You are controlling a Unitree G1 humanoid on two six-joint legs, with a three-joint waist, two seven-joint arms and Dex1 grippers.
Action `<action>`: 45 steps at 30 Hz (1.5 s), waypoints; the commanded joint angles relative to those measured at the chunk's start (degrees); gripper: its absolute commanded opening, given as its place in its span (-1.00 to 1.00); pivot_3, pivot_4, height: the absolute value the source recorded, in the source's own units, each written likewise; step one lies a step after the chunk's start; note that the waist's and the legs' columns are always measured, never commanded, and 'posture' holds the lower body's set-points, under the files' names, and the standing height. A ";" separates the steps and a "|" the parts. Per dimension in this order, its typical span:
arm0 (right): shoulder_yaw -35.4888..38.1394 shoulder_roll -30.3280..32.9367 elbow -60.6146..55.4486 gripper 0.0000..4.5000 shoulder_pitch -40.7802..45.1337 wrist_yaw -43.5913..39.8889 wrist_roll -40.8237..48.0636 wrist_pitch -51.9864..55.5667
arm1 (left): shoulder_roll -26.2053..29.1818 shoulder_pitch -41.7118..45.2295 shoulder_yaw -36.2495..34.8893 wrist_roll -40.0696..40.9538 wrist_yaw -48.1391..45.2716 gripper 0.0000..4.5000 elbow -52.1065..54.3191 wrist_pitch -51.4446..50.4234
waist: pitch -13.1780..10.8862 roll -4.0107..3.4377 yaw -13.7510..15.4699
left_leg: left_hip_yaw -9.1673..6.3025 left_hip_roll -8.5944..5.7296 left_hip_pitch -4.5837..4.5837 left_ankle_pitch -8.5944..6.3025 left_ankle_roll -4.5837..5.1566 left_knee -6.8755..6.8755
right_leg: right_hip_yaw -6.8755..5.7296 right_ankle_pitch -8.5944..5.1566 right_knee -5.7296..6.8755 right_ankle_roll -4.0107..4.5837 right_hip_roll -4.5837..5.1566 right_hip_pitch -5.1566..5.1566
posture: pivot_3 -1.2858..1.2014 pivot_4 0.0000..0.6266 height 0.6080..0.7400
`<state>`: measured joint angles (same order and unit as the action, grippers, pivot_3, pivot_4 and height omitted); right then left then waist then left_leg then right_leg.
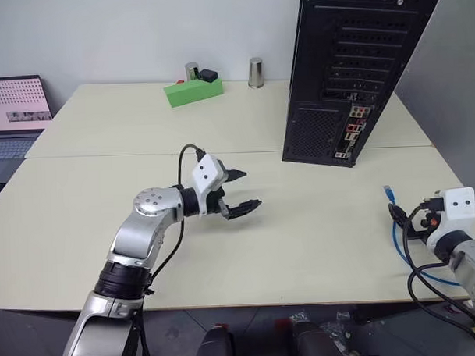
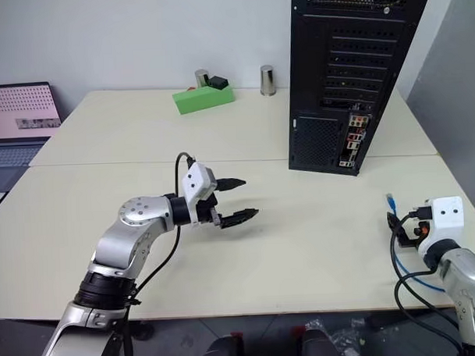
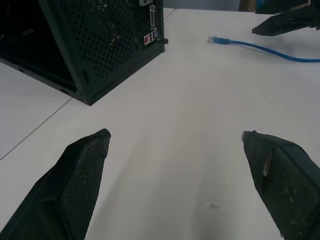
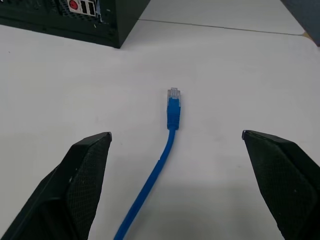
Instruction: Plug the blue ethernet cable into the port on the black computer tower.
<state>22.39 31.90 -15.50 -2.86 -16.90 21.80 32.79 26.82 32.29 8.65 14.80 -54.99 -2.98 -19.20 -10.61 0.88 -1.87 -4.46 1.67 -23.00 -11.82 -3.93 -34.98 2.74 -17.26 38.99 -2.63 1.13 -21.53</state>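
Blue cable (image 4: pixel 170 120) lies loose on the surface (image 1: pixel 301 223), plug toward the tower (image 1: pixel 351 65). Your right hand (image 4: pixel 175 145) straddles it fully open and empty; the left hand (image 1: pixel 239 192) is open and empty too. Grasp step pending: lower, then close behind the plug.

Cream table (image 1: pixel 248 248), two tops butted together, seam running across the middle. Green block (image 1: pixel 193 92) near the far edge, left of centre, lying at a slight angle. Small black object (image 1: pixel 209 74) sits on the block's right end. Metal cylinder (image 1: pixel 191 70) stands just behind the block, touching or nearly so, cannot tell. Second metal cylinder (image 1: pixel 255 72) upright near the far edge, right of the block, apart from it. Laptop (image 1: pixel 13 115) off the table's left edge, open, screen lit pink-white. Plain wall (image 1: pixel 139 33) behind the far edge.
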 commanded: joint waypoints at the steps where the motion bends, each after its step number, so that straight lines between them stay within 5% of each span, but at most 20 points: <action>1: 1.44 -0.42 -2.87 0.96 -0.63 0.07 -0.29 -1.40 | -1.23 2.23 0.97 -0.49 -0.82 1.00 -0.51 2.03 | 0.00 0.00 -0.03 | 0.01 0.00 0.00 0.00 0.00 0.00 | 0.01 0.00 0.00 0.00 0.00 0.00 | 0.03 -0.52 1.00; 27: 3.96 -3.01 -20.49 0.96 -10.44 2.30 2.59 6.07 | -21.48 21.55 9.11 -8.65 -7.26 1.00 -35.47 18.70 | -0.02 0.04 -0.06 | -0.02 -0.04 -0.02 0.00 0.00 -0.01 | -0.02 -0.14 -0.03 -0.24 -0.02 0.01 | 0.03 -0.52 1.00; 45: -6.32 -6.74 23.01 0.96 16.63 6.41 -9.88 -9.33 | -25.11 26.30 6.98 -11.13 -6.51 1.00 -45.45 24.70 | -0.06 0.05 -0.10 | 0.03 -0.08 -0.02 0.00 0.01 0.01 | -0.01 -0.04 -0.01 -0.04 0.02 0.00 | 0.03 -0.52 1.00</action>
<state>15.58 25.17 5.39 13.08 -11.40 12.78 24.72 2.01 57.10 16.61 3.84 -61.69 -49.46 4.29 -10.66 0.92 -1.97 -4.45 1.59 -23.03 -11.82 -3.92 -34.97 2.71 -17.30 38.98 -2.67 1.15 -21.53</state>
